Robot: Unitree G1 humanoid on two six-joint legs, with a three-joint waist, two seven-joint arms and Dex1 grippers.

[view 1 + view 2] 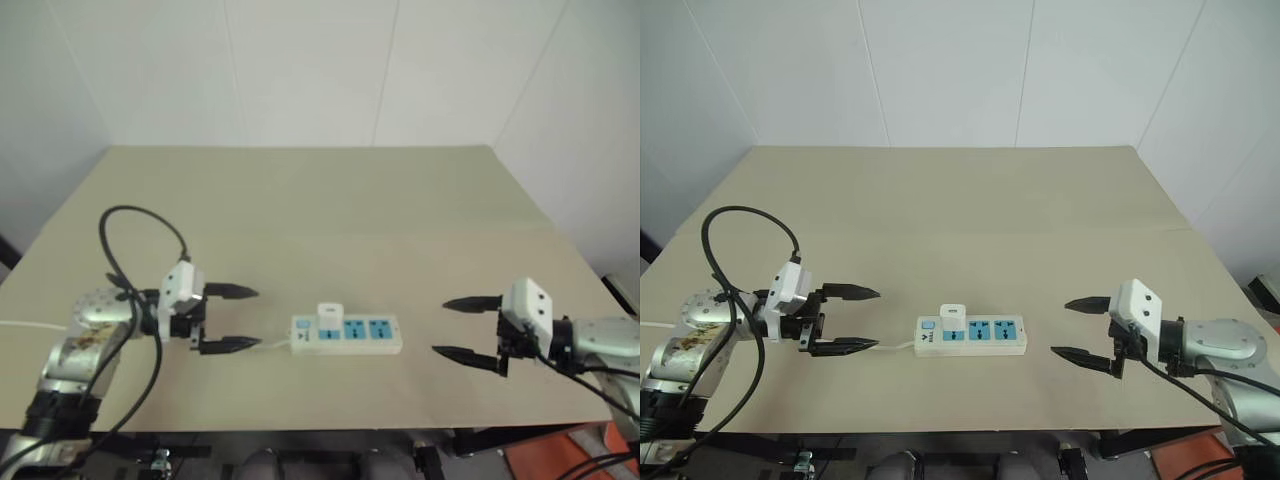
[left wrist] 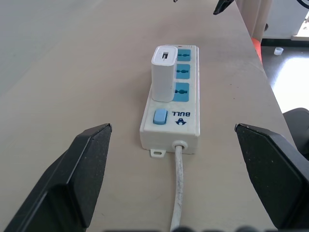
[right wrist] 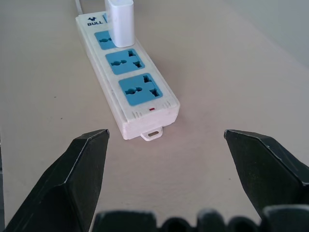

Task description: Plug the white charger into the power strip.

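- Left gripper (image 1: 230,318) hovers low over the table (image 1: 320,200), fingers spread wide, empty, pointing right at the strip's cord end.
- Right gripper (image 1: 465,327) mirrors it, wide open, empty, pointing left.
- Strip (image 1: 347,336) lies between them, apart from both.
- Charger (image 1: 330,314) stands upright in the socket nearest the left gripper.

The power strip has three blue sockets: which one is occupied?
The socket nearest the cord end of the power strip: the white charger stands in it.
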